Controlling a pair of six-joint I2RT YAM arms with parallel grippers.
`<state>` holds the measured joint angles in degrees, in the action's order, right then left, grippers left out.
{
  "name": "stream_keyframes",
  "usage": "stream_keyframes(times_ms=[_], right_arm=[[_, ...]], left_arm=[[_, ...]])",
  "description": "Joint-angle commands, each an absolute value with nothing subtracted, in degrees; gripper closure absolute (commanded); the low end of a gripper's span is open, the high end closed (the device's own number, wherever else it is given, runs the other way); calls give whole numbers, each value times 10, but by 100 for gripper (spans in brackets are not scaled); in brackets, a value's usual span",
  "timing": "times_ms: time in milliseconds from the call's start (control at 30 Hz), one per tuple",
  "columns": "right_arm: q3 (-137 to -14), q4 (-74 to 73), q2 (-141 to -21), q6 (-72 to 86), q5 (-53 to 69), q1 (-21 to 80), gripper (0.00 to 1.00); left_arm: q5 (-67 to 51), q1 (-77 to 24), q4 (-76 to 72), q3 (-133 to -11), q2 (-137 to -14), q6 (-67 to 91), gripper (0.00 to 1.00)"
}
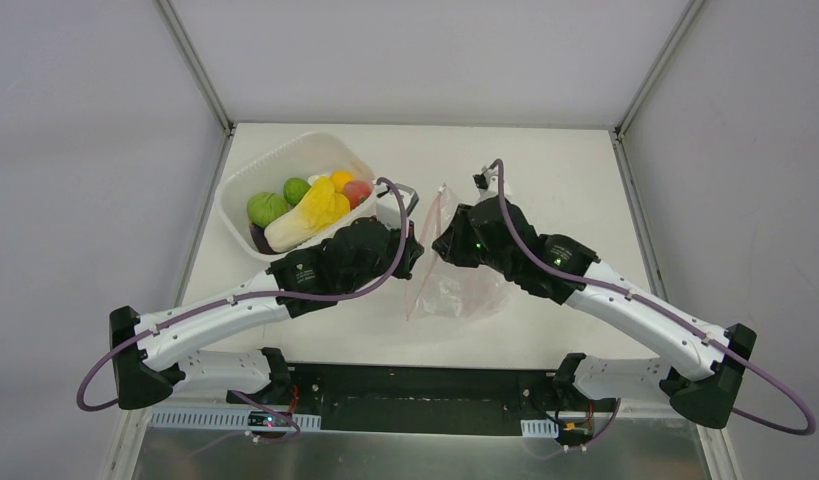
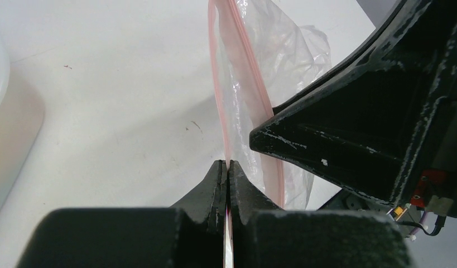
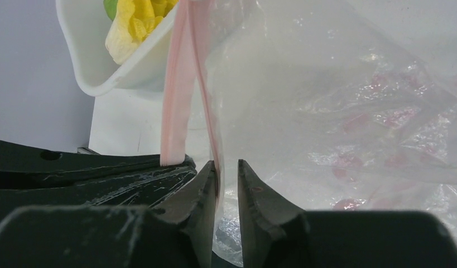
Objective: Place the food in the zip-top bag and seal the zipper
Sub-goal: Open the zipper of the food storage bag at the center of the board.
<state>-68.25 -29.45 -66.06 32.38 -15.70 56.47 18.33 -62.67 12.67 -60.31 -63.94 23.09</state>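
Note:
The zip-top bag (image 1: 455, 285) hangs from its zipper over the table between my two grippers, and no food shows inside it. Its pink-red zipper (image 1: 440, 205) faces left. My left gripper (image 2: 227, 163) is shut on one zipper strip (image 2: 219, 84). My right gripper (image 3: 227, 163) has its jaws slightly apart around the other strip (image 3: 206, 106), which lies against the left finger (image 3: 201, 190). The food lies in the white tub (image 1: 285, 160): yellow (image 1: 320, 208), green (image 1: 267, 208), orange (image 1: 341, 180), pink-red (image 1: 357, 192) and dark purple (image 1: 260, 238) pieces.
The tub stands at the back left, close to my left arm (image 1: 325, 265); its corner also shows in the right wrist view (image 3: 136, 67). Grey walls enclose the table on the left, back and right. The two gripper bodies nearly touch over the bag.

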Motion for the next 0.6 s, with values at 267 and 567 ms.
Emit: stream_keyframes(times_ms=[267, 567], right_arm=[[-685, -318, -653, 283, -69, 565, 100], [-747, -473, -599, 222, -41, 564, 100]], left_arm=[[289, -630, 140, -599, -625, 264, 100], [361, -566, 185, -543, -598, 342, 100]])
